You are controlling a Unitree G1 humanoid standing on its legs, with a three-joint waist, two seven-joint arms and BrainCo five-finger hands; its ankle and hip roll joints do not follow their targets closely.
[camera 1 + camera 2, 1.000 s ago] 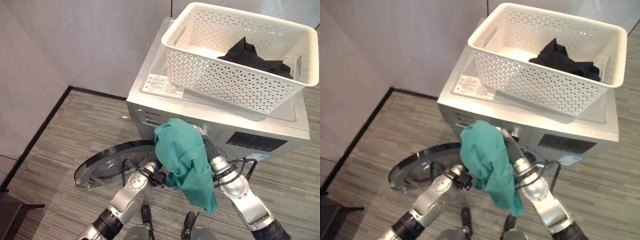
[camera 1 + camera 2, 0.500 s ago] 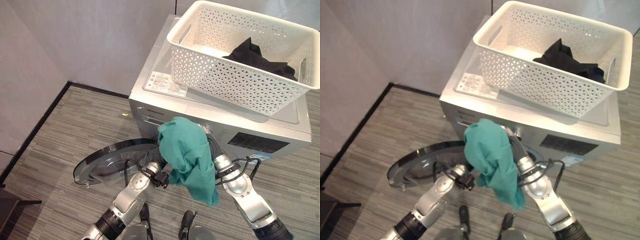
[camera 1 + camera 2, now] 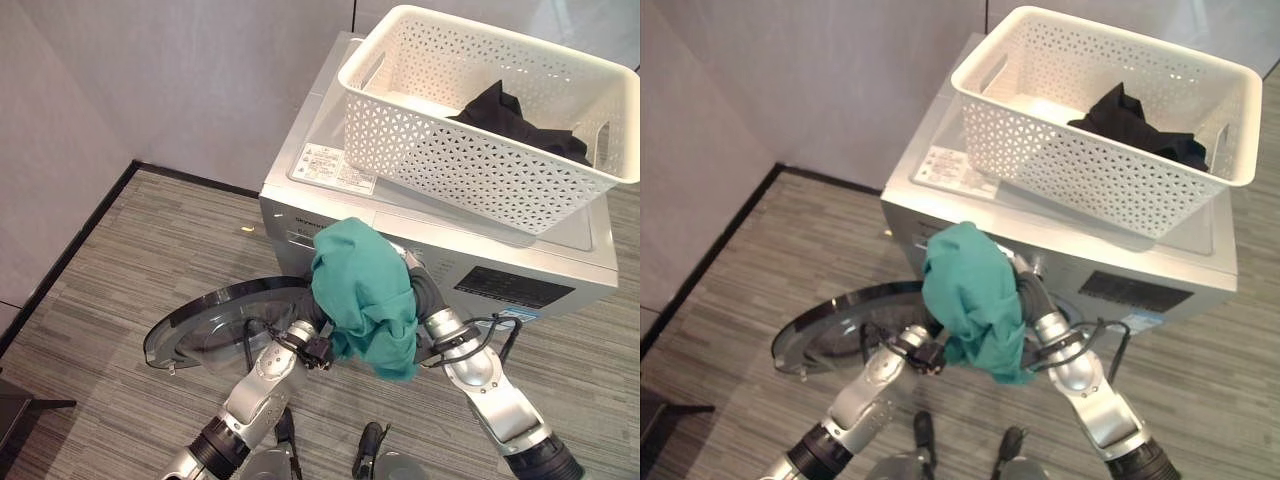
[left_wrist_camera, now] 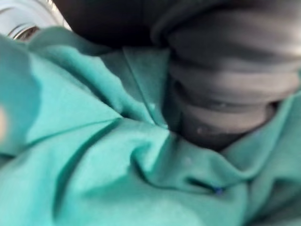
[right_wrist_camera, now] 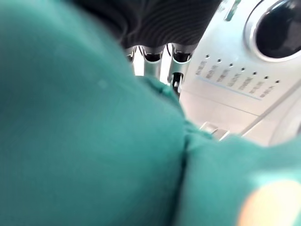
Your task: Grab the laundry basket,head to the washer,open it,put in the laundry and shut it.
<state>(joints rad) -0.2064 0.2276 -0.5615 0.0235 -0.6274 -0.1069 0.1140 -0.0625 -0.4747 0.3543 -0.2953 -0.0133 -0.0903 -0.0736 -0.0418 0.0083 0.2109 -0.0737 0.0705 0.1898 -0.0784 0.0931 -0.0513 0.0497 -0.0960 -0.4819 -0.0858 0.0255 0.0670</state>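
Left eye view: washer [image 3: 440, 265] is sitting in the corner, door [image 3: 215, 322] hanging wide open and low to the floor, so the drum mouth is clear for loading. White basket [image 3: 480, 110] is parked on the washer top, keeping both hands free; a black garment [image 3: 520, 115] is lying inside it, waiting its turn. Teal cloth [image 3: 365, 295] is bunched right at the drum opening, draped over the right hand. Right hand [image 5: 153, 59]: fingers mostly buried in the cloth, grip can't be told. Left hand [image 3: 310, 345] is sitting in the bundle, fingers hidden, grip can't be told either. Labels: white sticker [image 3: 335, 165] on the washer top and dark control panel [image 3: 510, 285] both carrying print, too small to read.
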